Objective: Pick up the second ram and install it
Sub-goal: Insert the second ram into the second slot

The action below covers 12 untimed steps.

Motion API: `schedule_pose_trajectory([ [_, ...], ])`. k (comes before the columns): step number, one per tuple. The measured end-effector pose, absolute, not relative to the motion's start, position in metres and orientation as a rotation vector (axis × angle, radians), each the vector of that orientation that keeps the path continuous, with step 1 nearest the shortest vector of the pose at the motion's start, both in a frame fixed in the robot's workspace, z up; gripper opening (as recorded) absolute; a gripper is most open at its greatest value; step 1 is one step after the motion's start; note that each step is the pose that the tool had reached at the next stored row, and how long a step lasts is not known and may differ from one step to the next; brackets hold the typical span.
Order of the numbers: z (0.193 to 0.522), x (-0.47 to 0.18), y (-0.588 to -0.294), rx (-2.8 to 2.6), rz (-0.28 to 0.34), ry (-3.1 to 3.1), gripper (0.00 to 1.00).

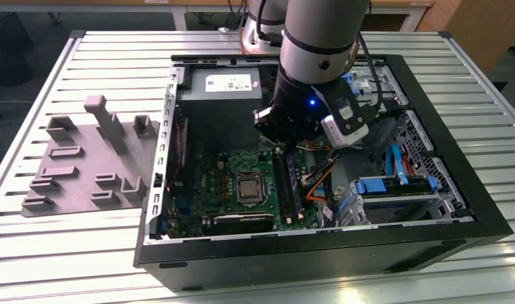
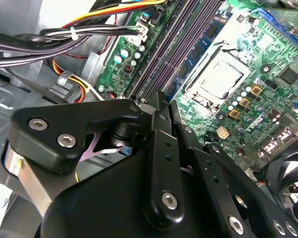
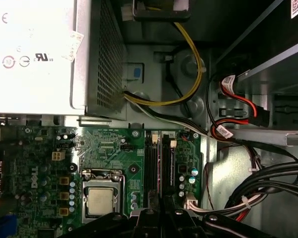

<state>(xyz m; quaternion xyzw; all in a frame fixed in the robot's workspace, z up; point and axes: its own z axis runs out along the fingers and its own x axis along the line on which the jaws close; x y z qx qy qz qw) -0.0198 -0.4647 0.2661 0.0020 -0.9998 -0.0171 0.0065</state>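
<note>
Exterior view: one hand (image 1: 277,149) over black slot rails (image 1: 284,180); grip state unclear, ram possibly hidden.

The RAM slots (image 3: 158,163) are flanked closely by a cable bundle (image 3: 268,181) and the CPU socket (image 3: 101,196).

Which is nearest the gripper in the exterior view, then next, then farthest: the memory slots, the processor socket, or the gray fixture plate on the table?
1. Memory slots: directly under the gripper, inside the case.
2. Processor socket: on the motherboard, toward the exterior view's left of the slots.
3. Gray fixture plate: outside the case, far toward the exterior view's left.
</note>
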Motion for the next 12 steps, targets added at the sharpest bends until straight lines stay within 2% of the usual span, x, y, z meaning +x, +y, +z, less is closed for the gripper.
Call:
schedule_pose_trajectory([
  [12, 0.255, -0.022, -0.465, 0.006, -0.054, -3.128, 0.14],
])
